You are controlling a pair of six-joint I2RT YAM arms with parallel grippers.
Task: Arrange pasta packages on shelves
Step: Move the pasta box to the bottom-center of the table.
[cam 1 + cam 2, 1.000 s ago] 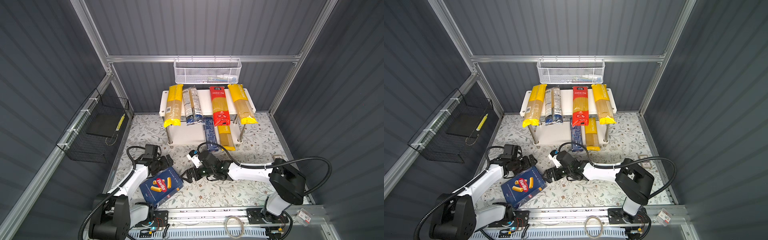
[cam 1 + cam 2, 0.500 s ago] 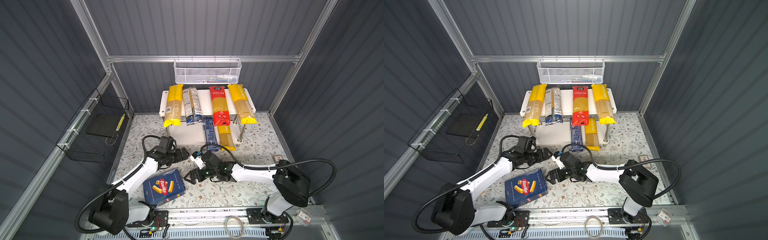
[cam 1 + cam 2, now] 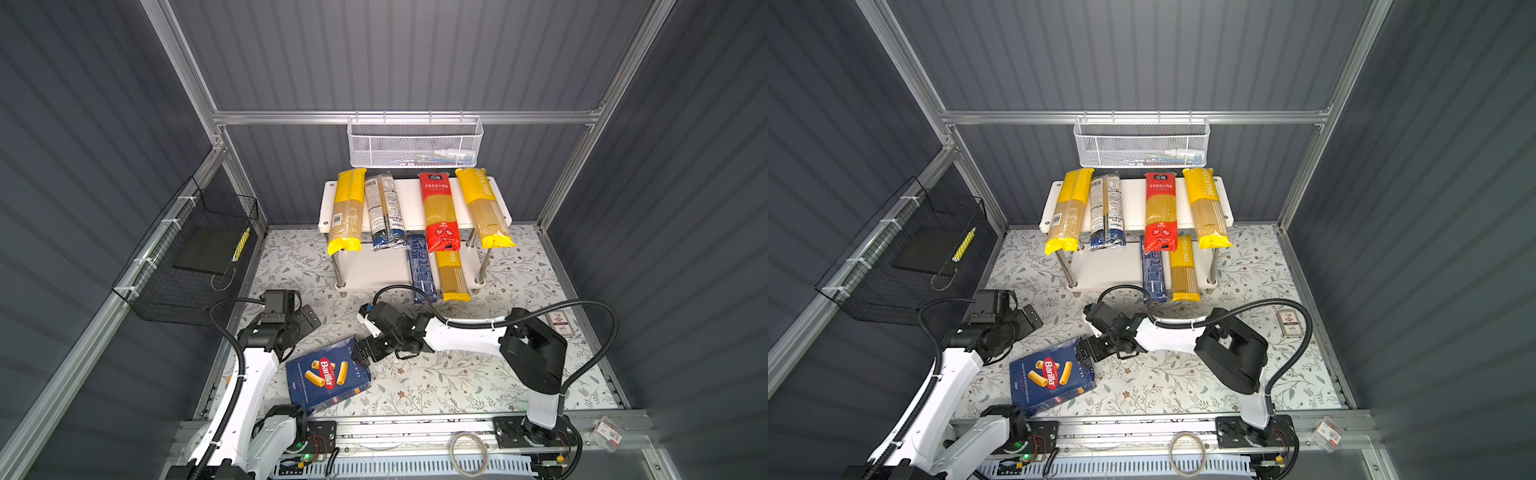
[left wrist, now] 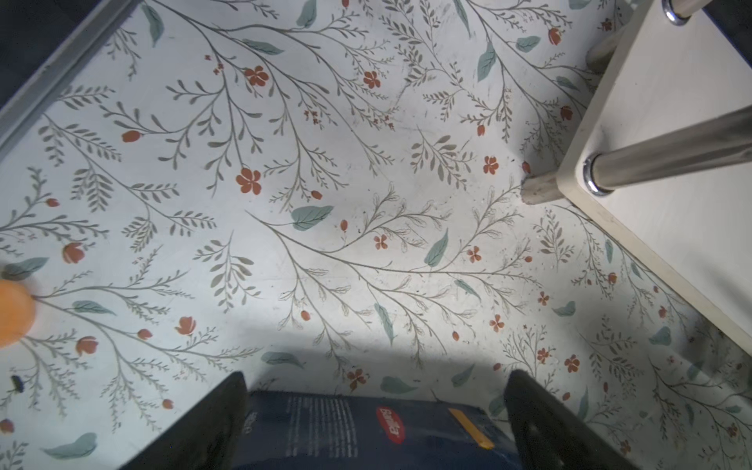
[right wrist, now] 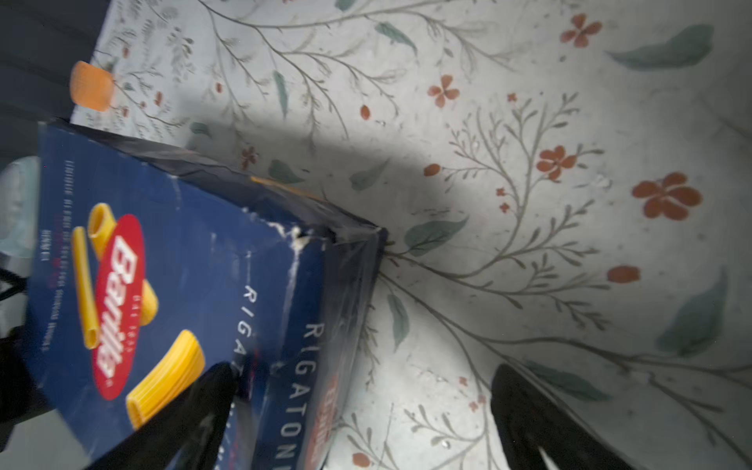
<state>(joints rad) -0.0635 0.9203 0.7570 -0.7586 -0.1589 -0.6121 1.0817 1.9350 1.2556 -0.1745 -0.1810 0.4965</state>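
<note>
The wide blue Barilla box (image 3: 328,376) (image 3: 1050,378) lies flat on the floral floor near the front. My right gripper (image 3: 363,353) (image 5: 364,368) is open astride the box's (image 5: 162,264) upper-right corner, one finger over its face and one over the floor. My left gripper (image 3: 309,319) (image 4: 378,376) is open, up-left of the box, whose narrow side (image 4: 346,431) shows low between its fingers. The shelves (image 3: 411,203) carry two yellow bags, a grey-and-blue bag (image 3: 384,212) and a red bag (image 3: 438,212) on top. A narrow blue box (image 3: 422,266) and a yellow bag (image 3: 451,274) lie below.
A white mesh basket (image 3: 415,143) hangs on the back wall above the shelves. A black wire basket (image 3: 195,257) hangs on the left wall. A small red-and-white card (image 3: 561,324) lies on the floor at the right. A chrome shelf leg (image 4: 671,154) stands near my left gripper.
My left arm swung out towards the shelves and has drawn back to the left. My right gripper has shifted left onto the box's corner. The box has turned slightly.
</note>
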